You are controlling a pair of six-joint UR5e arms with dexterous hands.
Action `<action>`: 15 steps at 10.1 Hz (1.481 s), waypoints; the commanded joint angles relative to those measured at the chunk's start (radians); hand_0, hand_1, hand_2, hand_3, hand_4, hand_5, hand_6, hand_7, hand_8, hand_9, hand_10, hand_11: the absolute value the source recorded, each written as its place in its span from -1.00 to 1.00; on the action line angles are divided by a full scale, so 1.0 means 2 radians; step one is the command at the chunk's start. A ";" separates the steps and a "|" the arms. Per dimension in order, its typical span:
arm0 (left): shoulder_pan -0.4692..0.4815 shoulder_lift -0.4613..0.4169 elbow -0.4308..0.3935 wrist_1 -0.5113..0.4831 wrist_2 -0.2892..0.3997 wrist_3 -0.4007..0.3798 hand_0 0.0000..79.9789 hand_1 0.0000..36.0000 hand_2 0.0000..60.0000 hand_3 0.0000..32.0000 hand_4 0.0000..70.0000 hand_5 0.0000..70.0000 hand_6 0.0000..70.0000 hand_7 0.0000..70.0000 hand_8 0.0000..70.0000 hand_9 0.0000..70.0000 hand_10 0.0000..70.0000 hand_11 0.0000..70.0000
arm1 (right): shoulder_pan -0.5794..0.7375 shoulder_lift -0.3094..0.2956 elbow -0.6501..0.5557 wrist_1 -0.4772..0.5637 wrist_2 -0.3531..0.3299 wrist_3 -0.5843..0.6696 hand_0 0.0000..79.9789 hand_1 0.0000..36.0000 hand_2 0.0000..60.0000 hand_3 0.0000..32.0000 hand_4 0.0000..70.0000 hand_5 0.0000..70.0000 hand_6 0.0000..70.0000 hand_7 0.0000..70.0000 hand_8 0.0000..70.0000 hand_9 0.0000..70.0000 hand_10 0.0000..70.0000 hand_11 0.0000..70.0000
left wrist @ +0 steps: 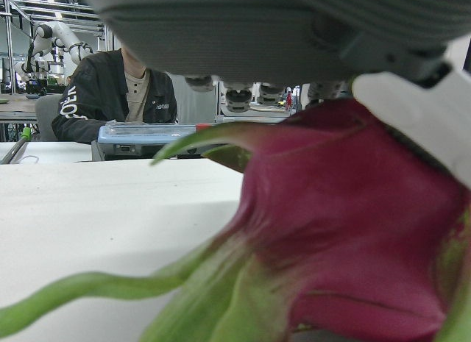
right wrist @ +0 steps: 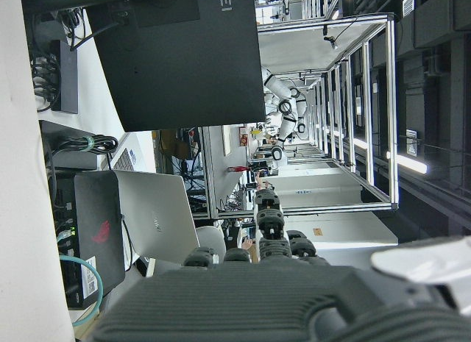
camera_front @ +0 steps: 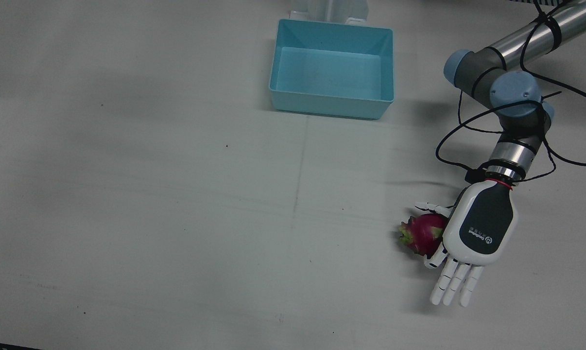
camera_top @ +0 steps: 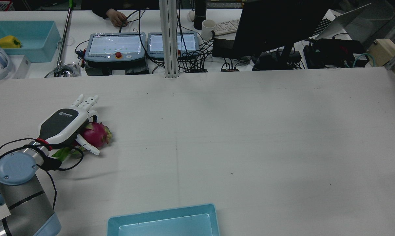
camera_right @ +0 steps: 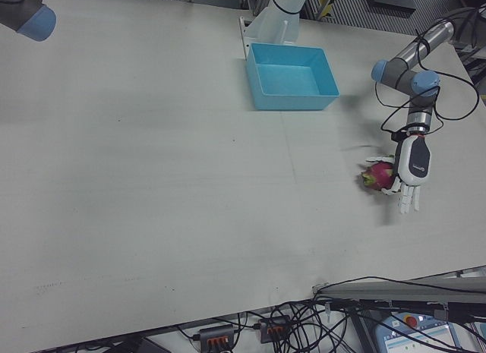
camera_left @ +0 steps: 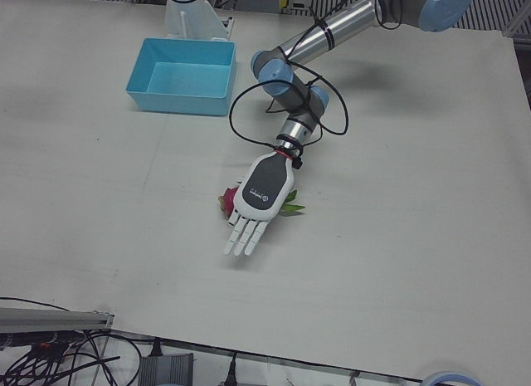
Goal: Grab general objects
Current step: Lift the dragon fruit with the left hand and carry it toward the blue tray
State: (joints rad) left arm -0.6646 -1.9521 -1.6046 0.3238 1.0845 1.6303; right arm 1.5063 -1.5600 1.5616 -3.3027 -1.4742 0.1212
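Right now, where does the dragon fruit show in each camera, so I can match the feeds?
Front view: dragon fruit, lower right, beside the left hand.
Rear view: fruit, left, partly under the hand.
Left-front view: only a sliver, centre.
Right-front view: fruit, right.
Left hand view: fills the frame.
Right hand view: not in it.
Shared landmark: the blue bin.
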 commanded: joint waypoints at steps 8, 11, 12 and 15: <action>-0.004 0.010 -0.137 0.024 0.043 -0.005 0.23 0.74 1.00 -1.00 0.19 1.00 -0.86 -0.63 -0.61 -0.94 -1.00 -1.00 | 0.000 0.000 0.000 0.000 0.000 0.000 -1.00 -1.00 -1.00 -1.00 -1.00 -1.00 -1.00 -1.00 -1.00 -1.00 -1.00 -1.00; 0.004 0.027 -0.192 0.025 0.077 -0.003 0.19 0.49 1.00 -1.00 0.11 1.00 -0.87 -0.64 -0.62 -0.96 -1.00 -0.99 | 0.000 0.000 0.000 0.000 0.000 0.000 -1.00 -1.00 -1.00 -1.00 -1.00 -1.00 -1.00 -1.00 -1.00 -1.00 -1.00 -1.00; 0.005 0.028 -0.210 0.037 0.101 -0.003 0.20 0.50 1.00 -1.00 0.11 1.00 -0.86 -0.62 -0.63 -0.96 -1.00 -0.97 | 0.000 0.000 0.000 0.000 0.000 0.000 -1.00 -1.00 -1.00 -1.00 -1.00 -1.00 -1.00 -1.00 -1.00 -1.00 -1.00 -1.00; 0.031 0.042 -0.256 0.077 0.127 -0.001 0.27 0.62 1.00 -1.00 0.20 1.00 -0.80 -0.55 -0.62 -0.95 -0.97 -0.93 | 0.000 0.000 0.000 0.000 0.000 0.000 -1.00 -1.00 -1.00 -1.00 -1.00 -1.00 -1.00 -1.00 -1.00 -1.00 -1.00 -1.00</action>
State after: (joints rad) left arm -0.6467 -1.8962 -2.0421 0.4275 1.2959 1.6251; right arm 1.5064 -1.5600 1.5616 -3.3027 -1.4742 0.1212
